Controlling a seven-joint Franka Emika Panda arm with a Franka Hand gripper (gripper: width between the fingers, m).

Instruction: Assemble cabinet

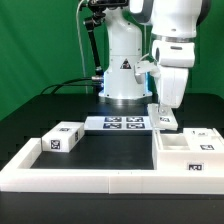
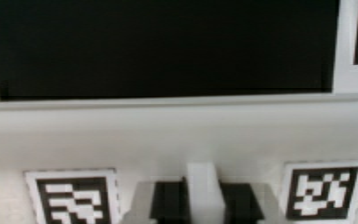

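Where the jaws hang, exterior view: at the end of the white arm (image 1: pixel 172 55), pointing straight down at the black worktop (image 1: pixel 100 150).
small panel (image 1: pixel 163 119): gripped in the jaws, lifted off the worktop, two tags facing up.
marker board (image 1: pixel 118 123): flat on the worktop, just beside the small panel, off the jaws toward the exterior view's left.
tagged block (image 1: pixel 62 141): well apart from the jaws, far toward the exterior view's left and nearer the camera, with tags on its upper and side faces.
box shell (image 1: pixel 190 155): below the jaws and nearer the camera, open side up, set against the border wall (image 1: pixel 90 180).
arm base (image 1: pixel 122 72): behind the jaws.
fingers (image 2: pixel 167 203), wrist view: two dark fingers close together, with a narrow white ridge (image 2: pixel 202 185) filling the gap between them.
state of the jaws: they are clenched on the white ridge.
white part (image 2: pixel 176 135): blurred, right at the jaws, with one tag on either side of the fingers. Beyond its far edge lies bare worktop.
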